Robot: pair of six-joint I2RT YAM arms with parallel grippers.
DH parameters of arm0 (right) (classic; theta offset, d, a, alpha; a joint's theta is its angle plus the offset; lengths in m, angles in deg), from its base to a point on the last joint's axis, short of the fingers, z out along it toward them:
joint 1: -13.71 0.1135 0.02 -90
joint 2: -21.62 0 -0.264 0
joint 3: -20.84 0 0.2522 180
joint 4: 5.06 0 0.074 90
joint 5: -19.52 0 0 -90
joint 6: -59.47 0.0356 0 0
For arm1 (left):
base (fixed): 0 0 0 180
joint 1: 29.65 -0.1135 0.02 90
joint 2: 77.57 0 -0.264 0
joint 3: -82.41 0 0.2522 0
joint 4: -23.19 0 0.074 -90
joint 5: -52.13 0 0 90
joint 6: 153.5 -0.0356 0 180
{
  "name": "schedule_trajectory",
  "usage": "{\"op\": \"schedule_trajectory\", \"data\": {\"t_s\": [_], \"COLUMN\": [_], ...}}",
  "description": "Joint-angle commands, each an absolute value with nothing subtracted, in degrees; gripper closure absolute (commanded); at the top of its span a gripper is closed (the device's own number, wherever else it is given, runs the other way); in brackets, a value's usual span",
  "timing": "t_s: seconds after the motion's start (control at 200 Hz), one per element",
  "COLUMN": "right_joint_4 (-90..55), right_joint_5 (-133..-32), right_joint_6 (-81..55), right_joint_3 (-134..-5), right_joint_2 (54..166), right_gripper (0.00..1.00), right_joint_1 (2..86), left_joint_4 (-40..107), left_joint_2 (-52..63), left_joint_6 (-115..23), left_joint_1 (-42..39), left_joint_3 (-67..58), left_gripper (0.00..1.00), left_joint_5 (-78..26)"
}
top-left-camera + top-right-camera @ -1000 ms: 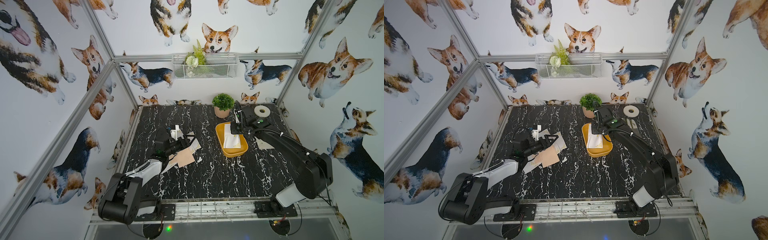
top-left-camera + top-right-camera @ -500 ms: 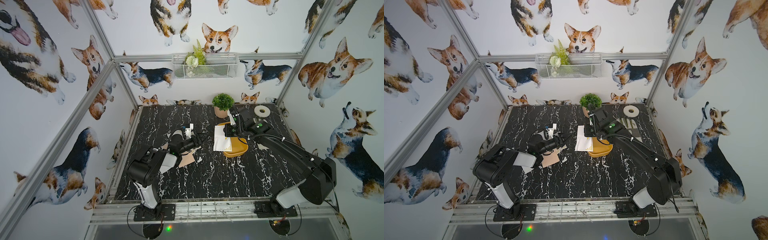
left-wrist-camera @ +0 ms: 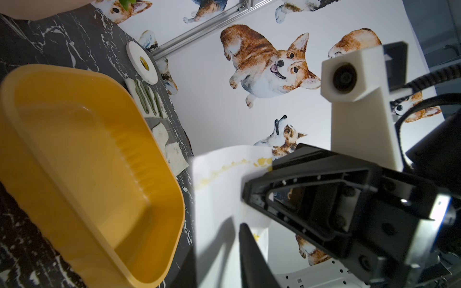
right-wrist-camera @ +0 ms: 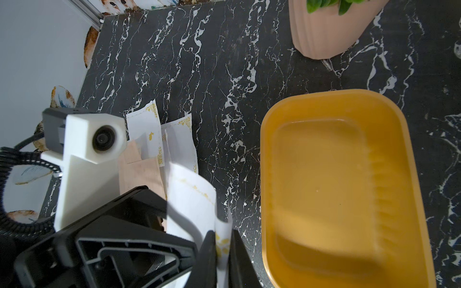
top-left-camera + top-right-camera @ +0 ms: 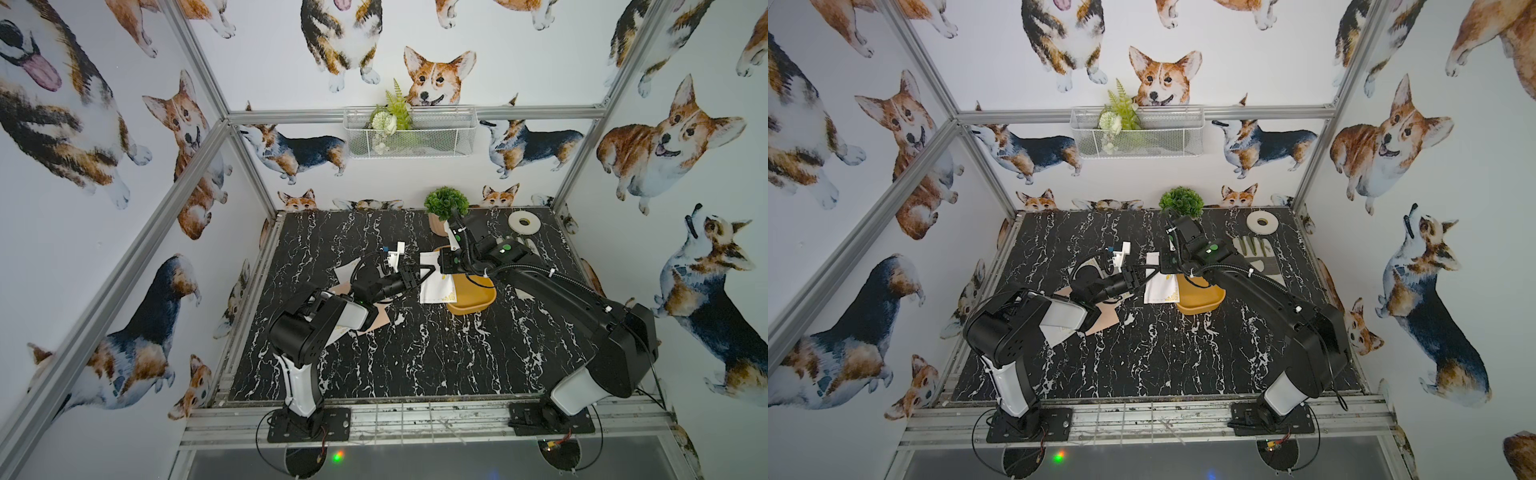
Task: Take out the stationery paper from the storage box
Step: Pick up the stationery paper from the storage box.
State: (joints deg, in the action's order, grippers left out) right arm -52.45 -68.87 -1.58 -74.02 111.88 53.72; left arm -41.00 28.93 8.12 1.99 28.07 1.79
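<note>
Right jaws clamp stationery paper (image 5: 436,286), long axis front-back

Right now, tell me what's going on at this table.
The right end effector is shut on a white, gold-cornered stationery sheet, holding it up just beside the yellow storage box, which is empty. The left end effector has its tips at the same sheet; whether it grips it is unclear. Other sheets, white and peach, lie loose on the table.
</note>
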Motion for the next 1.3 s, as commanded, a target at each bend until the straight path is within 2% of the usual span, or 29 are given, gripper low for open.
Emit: {"op": "schedule_trajectory", "data": {"t_s": [0.0,0.045,0.135,0.205,0.24,0.31,0.37,0.496,0.606,0.686,0.816,0.906,0.976,1.291], "right_joint_4": [-52.79,-52.88,-52.89,-52.44,-52.12,-50.84,-48.13,-35.83,-13.51,2.66,30.87,50.03,59.76,53.76], "right_joint_5": [-67.25,-67.00,-66.57,-66.57,-66.33,-66.31,-68.11,-80.75,-100.15,-109.30,-117.82,-119.94,-121.14,-122.15], "right_joint_6": [-1.70,-1.79,-2.03,-2.53,-2.86,-3.79,-4.40,-0.51,13.38,22.97,39.14,50.71,57.40,50.70], "right_joint_3": [-74.57,-74.45,-73.92,-73.14,-72.63,-70.97,-68.67,-60.00,-48.53,-42.76,-37.38,-36.04,-36.65,-36.85], "right_joint_2": [112.45,112.58,112.43,111.67,110.93,108.43,105.26,95.72,89.79,89.48,94.84,101.62,106.96,109.02], "right_gripper": [0.84,0.84,0.79,0.54,0.45,0.32,0.25,0.00,0.00,0.00,0.00,0.00,0.00,0.00], "right_joint_1": [53.70,53.70,53.70,53.70,53.70,53.49,52.82,48.52,41.90,39.75,39.55,39.63,39.79,44.51], "left_joint_4": [-44.45,-43.83,-39.63,-32.61,-27.26,-14.07,-2.85,11.77,14.63,12.69,8.19,2.80,-0.15,3.60], "left_joint_2": [28.05,27.01,23.66,19.46,16.95,10.41,5.50,-1.69,-4.86,-6.68,-8.75,-9.77,-10.23,-13.73], "left_joint_6": [9.63,9.33,7.10,2.92,-0.25,-7.91,-14.55,-23.08,-24.15,-23.16,-20.72,-17.87,-16.16,-17.57], "left_joint_1": [2.08,2.08,2.08,2.08,2.08,2.08,2.08,1.74,0.66,0.20,0.03,-0.02,0.01,-0.05], "left_joint_3": [27.46,27.35,27.34,27.28,27.21,26.93,26.56,26.07,26.46,27.29,28.20,29.25,29.63,29.32], "left_gripper": [0.94,1.00,1.00,1.00,1.00,1.00,1.00,1.00,1.00,1.00,1.00,1.00,1.00,1.00], "left_joint_5": [3.17,3.30,3.50,3.58,3.48,2.08,0.35,-2.54,-2.79,-2.45,-1.51,-1.02,-0.85,-1.92]}}
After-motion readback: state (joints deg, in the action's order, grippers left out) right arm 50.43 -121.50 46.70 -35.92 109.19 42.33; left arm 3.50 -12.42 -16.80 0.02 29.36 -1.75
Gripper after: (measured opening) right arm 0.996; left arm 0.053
